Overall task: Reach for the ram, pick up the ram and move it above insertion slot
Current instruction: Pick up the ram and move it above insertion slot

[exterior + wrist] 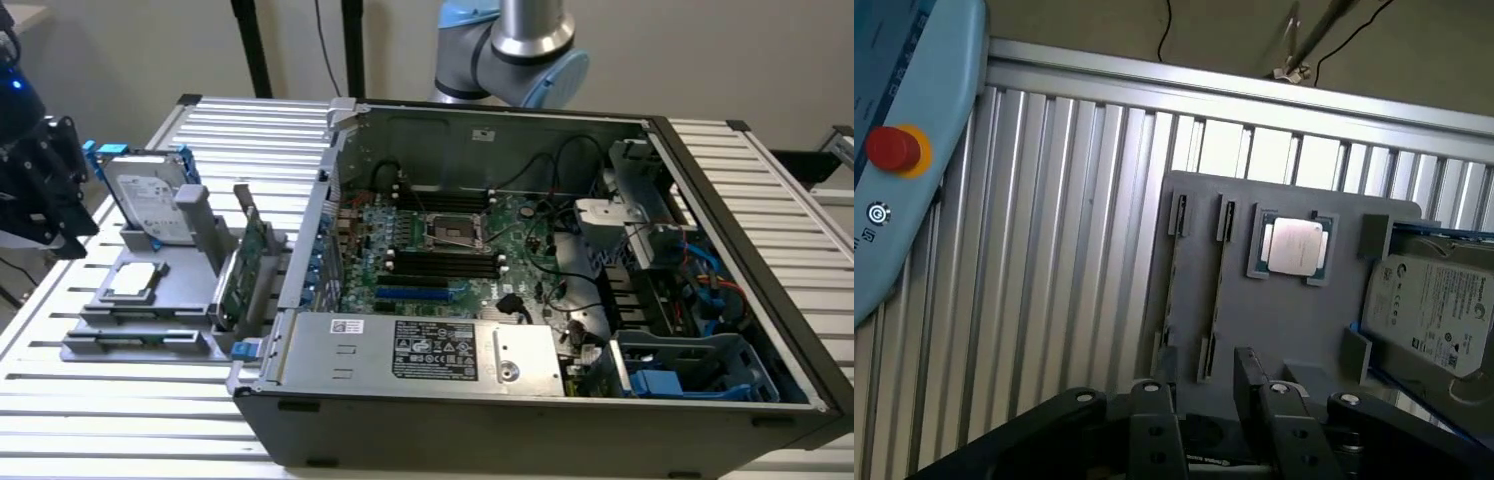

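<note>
Over the grey tray with processor chip and hard drive, the tool released, empty.

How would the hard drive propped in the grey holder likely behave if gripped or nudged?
The hard drive looks like a rigid metal-cased block, so probably stiff and heavy for its size. Standing on edge in the grey holder, it might tip if pushed sideways.

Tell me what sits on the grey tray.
A processor chip and a hard drive sit on the grey tray, beside two narrow slots. The gripper covers one edge, so whatever stands there is hidden.
</note>
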Motion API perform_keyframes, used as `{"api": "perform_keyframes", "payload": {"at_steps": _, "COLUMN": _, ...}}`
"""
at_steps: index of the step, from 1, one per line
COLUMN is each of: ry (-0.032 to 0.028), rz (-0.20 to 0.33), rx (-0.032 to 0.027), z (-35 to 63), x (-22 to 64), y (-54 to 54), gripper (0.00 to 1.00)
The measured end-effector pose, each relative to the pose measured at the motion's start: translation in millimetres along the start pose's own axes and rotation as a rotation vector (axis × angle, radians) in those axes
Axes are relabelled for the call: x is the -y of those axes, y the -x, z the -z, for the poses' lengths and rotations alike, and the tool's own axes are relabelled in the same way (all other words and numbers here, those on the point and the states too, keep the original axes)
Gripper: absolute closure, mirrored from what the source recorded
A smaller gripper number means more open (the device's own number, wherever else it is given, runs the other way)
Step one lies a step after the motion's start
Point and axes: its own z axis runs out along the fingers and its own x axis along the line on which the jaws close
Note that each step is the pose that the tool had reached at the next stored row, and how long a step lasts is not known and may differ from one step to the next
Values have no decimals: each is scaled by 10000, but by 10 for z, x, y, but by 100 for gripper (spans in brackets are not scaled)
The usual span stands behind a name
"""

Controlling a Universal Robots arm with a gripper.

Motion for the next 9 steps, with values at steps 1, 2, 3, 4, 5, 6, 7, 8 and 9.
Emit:
{"api": "perform_keyframes", "payload": {"at_steps": 1, "ry": 2, "rz": -9, "rx": -1, "z": -17, "x": -2, "y": -11, "gripper": 64}}
{"api": "perform_keyframes", "payload": {"at_steps": 2, "ry": 2, "rz": -21, "rx": -1, "z": -35, "x": -4, "y": -23, "gripper": 64}}
{"api": "perform_keyframes", "payload": {"at_steps": 3, "ry": 2, "rz": -36, "rx": -1, "z": -53, "x": -6, "y": -33, "gripper": 64}}
{"api": "perform_keyframes", "payload": {"at_steps": 4, "ry": 2, "rz": -56, "rx": -1, "z": -70, "x": -7, "y": -43, "gripper": 64}}
{"api": "perform_keyframes", "payload": {"at_steps": 5, "ry": 1, "rz": -81, "rx": -1, "z": -89, "x": -9, "y": -54, "gripper": 64}}
{"api": "perform_keyframes", "payload": {"at_steps": 6, "ry": 2, "rz": -106, "rx": -1, "z": -107, "x": -10, "y": -64, "gripper": 64}}
{"api": "perform_keyframes", "payload": {"at_steps": 7, "ry": 2, "rz": -131, "rx": -1, "z": -125, "x": -11, "y": -74, "gripper": 64}}
{"api": "perform_keyframes", "payload": {"at_steps": 8, "ry": 0, "rz": -153, "rx": 0, "z": -145, "x": -13, "y": -83, "gripper": 64}}
{"api": "perform_keyframes", "payload": {"at_steps": 9, "ry": -1, "rz": -166, "rx": 0, "z": -164, "x": -14, "y": -90, "gripper": 64}}
